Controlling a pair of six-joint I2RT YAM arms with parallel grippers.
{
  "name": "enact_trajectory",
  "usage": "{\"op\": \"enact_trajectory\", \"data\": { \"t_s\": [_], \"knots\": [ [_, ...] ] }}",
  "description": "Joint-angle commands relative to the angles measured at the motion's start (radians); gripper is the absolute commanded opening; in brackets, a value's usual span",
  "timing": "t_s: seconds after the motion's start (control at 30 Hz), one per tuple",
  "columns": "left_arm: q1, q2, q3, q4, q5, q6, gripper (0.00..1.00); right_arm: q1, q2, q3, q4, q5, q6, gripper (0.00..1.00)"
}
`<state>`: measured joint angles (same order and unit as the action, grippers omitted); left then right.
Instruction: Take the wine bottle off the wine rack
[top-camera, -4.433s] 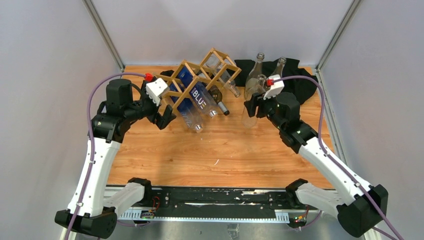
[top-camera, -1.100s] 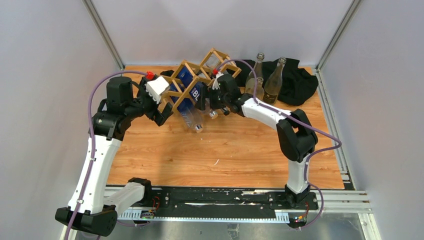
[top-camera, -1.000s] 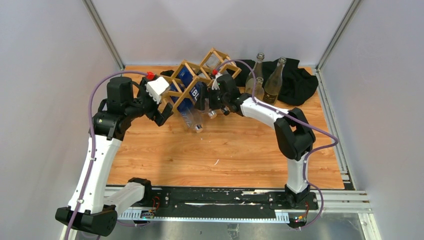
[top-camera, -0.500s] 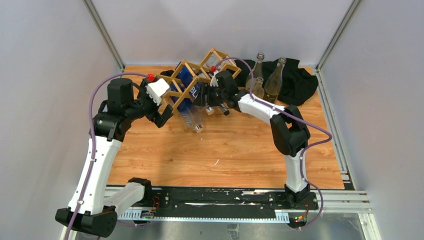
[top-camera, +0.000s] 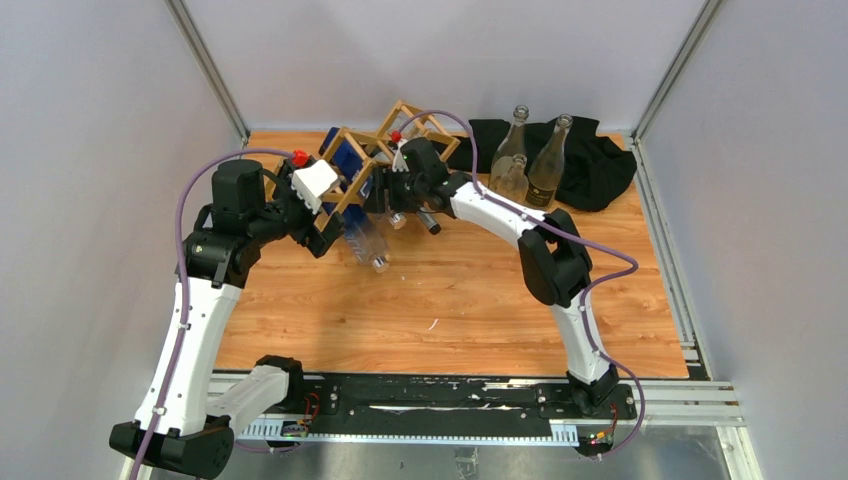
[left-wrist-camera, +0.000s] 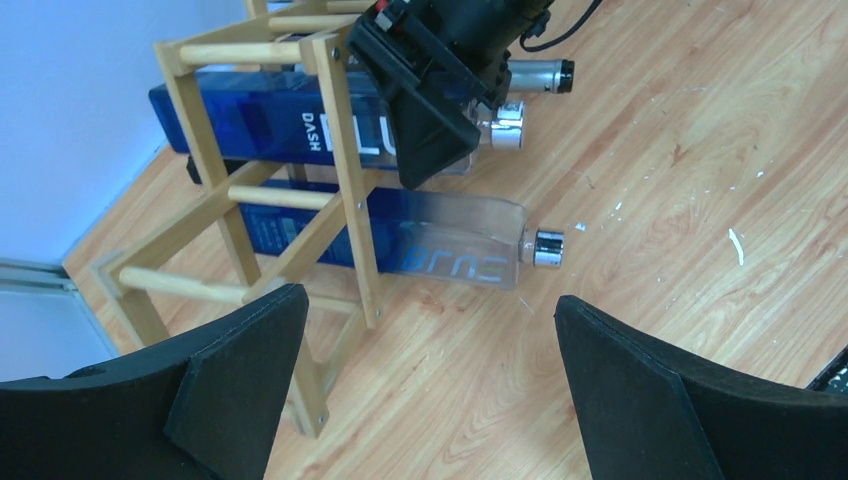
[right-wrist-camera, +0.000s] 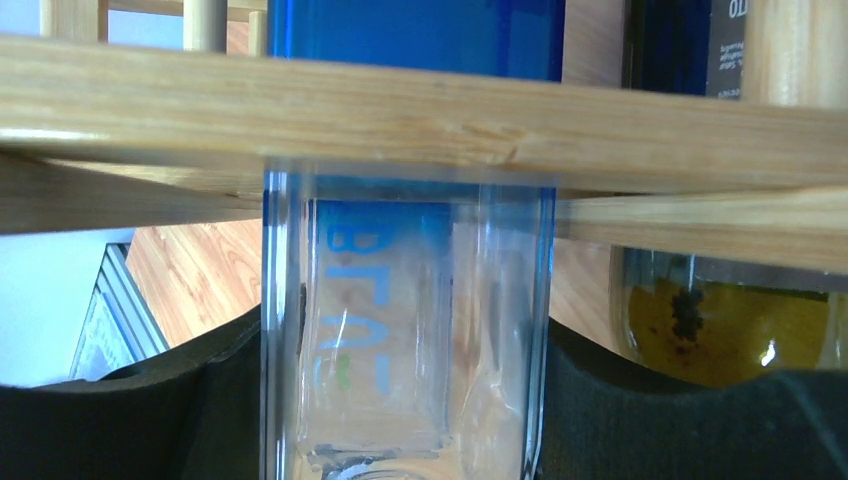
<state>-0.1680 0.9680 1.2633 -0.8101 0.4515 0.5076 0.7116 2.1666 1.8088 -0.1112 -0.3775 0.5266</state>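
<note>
The wine rack (top-camera: 349, 196), a light wooden lattice, stands at the back left of the table with four bottles lying in its cells. My right gripper (top-camera: 385, 196) is shut on the upper wine bottle (right-wrist-camera: 400, 320), clear glass with a blue body and "BLUE" lettering; its fingers (right-wrist-camera: 620, 400) press both sides just below a rack stick (right-wrist-camera: 400, 115). The left wrist view shows that grip (left-wrist-camera: 430, 140) near the bottle's neck. My left gripper (left-wrist-camera: 430, 390) hangs open above bare wood beside the rack's left end (left-wrist-camera: 345, 180), holding nothing.
A second blue bottle (left-wrist-camera: 450, 250) lies in a lower cell, cap pointing out. A dark bottle (right-wrist-camera: 720, 330) lies in the neighbouring cell. Three bottles (top-camera: 515, 140) stand on a black cloth (top-camera: 600, 165) at the back right. Grey walls enclose three sides.
My right arm swung from the standing bottles to the rack and its jaws closed on the blue bottle. The rack and its bottles have since shifted left. The left arm barely moved.
</note>
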Motion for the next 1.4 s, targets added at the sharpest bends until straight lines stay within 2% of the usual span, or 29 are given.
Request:
{"op": "enact_trajectory", "data": {
  "t_s": [0.0,0.2,0.47,0.77,1.13,1.37],
  "knots": [
    [-0.005,-0.014,-0.015,0.005,-0.002,0.019,1.00,0.087,0.015,0.054,-0.037,-0.085,-0.051,0.00],
    [-0.005,-0.016,-0.057,0.005,-0.008,0.062,1.00,0.092,-0.127,-0.129,0.069,-0.030,-0.008,0.00],
    [-0.005,-0.006,-0.098,0.005,-0.017,0.126,1.00,0.093,-0.350,-0.386,0.193,-0.055,0.040,0.00],
    [-0.005,-0.046,-0.150,0.005,0.086,0.308,1.00,0.092,-0.597,-0.636,0.239,-0.100,0.104,0.00],
    [-0.010,-0.078,-0.177,0.005,0.167,0.556,1.00,0.092,-0.807,-0.714,0.145,-0.122,0.122,0.00],
    [-0.067,-0.119,-0.197,0.006,0.197,0.742,1.00,0.092,-0.867,-0.658,-0.038,-0.202,0.113,0.00]
  ]
}}
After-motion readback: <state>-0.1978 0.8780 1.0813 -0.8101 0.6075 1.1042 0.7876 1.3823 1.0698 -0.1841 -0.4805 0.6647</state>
